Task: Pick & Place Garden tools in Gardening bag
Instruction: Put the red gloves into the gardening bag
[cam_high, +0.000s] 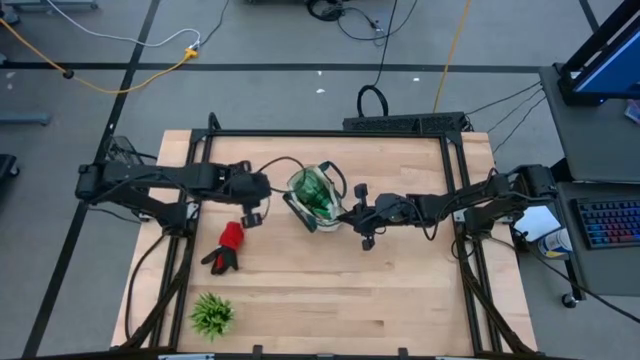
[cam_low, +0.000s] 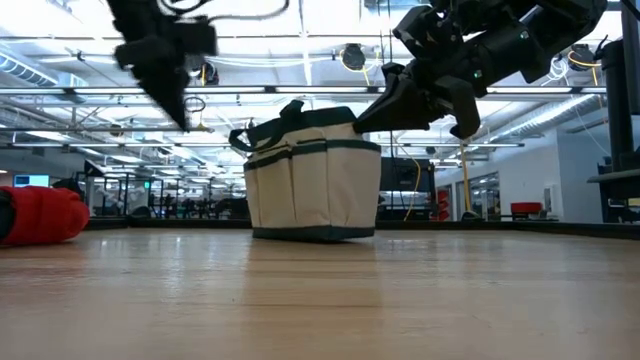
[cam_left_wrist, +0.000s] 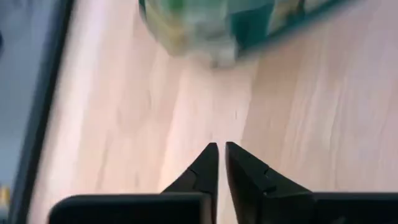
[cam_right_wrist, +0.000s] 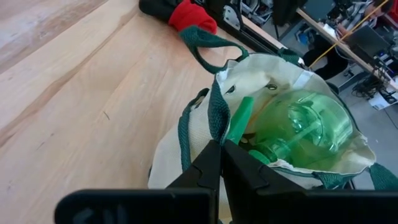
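1. A pale wooden table (cam_high: 330, 300) carries everything.
2. A cream bag (cam_high: 316, 198) stands near its middle.
3. A red-and-black glove (cam_high: 227, 245) lies toward the left edge.
4. A spiky green plant (cam_high: 211, 314) sits near the front-left corner.

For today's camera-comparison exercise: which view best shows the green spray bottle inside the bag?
The right wrist view: it looks into the open gardening bag at the spray bottle. The high view shows it small; the low view hides it; the left wrist view blurs it.

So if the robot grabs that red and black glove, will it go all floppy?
Probably floppy: the glove lies slumped and crumpled on the table, so it looks like soft fabric. It likely weighs little and would dangle from a pinch. It seems unlikely to roll away.
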